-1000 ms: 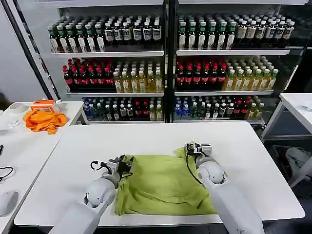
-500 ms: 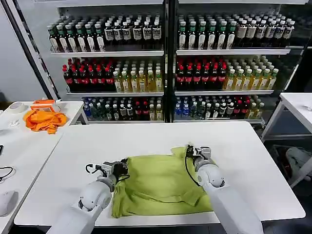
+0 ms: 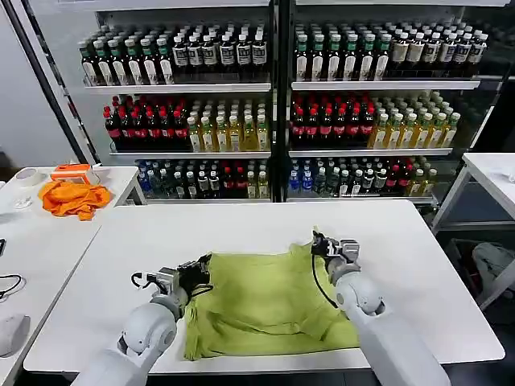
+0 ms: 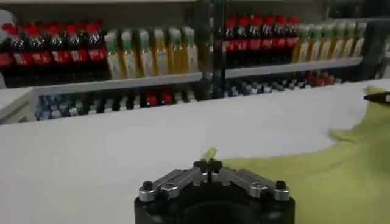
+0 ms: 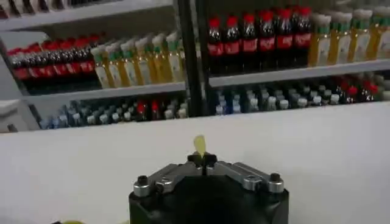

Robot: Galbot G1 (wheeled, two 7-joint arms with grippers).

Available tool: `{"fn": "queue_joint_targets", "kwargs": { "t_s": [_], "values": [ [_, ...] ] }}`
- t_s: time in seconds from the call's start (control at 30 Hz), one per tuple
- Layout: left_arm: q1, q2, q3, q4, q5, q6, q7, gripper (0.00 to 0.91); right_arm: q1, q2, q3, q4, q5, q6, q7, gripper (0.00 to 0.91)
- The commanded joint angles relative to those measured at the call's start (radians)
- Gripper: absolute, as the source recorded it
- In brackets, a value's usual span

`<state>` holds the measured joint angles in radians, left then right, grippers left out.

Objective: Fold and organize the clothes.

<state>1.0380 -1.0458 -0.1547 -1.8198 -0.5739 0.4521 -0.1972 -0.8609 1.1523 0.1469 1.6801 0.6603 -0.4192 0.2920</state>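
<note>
I see tall glass-fronted shelving point(image 3: 273, 104) – rows of bottled drinks | white table point(image 3: 241, 229) in front | side table point(image 3: 48, 233) at left – orange cloth point(image 3: 74, 198) on it | another white table point(image 3: 491, 173) at right

White work table point(image 3: 241, 229). Behind it, glass-fronted shelves point(image 3: 273, 88) stocked with rows of bottles point(image 3: 330, 121): dark, red, yellow and green. Side table point(image 3: 40, 233) at left bearing a crumpled orange cloth point(image 3: 74, 198). Second white table point(image 3: 491, 173) at right.
</note>
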Motion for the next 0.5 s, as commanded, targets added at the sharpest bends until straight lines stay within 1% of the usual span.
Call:
{"fn": "queue_joint_targets", "kwargs": {
  "t_s": [0.03,0.17,0.37,0.5],
  "values": [
    [0.136,0.030,-0.052,-0.152,0.004,-0.022,0.008,0.020,-0.237,-0.092,0.101,0.304,-0.001,0.001,-0.004,0.000],
    [0.203,0.036,-0.076,-0.202,0.027,-0.021,0.021,0.020,-0.358,-0.113,0.171,0.389,-0.006,0.001,-0.011,0.000],
    [0.284,0.034,-0.087,-0.244,0.074,-0.020,0.049,0.020,-0.482,-0.118,0.245,0.463,-0.014,-0.008,-0.017,0.000],
    [0.334,0.042,-0.091,-0.248,0.152,-0.038,0.067,0.020,-0.547,-0.122,0.284,0.493,-0.024,-0.033,-0.012,0.000]
  ]
}}
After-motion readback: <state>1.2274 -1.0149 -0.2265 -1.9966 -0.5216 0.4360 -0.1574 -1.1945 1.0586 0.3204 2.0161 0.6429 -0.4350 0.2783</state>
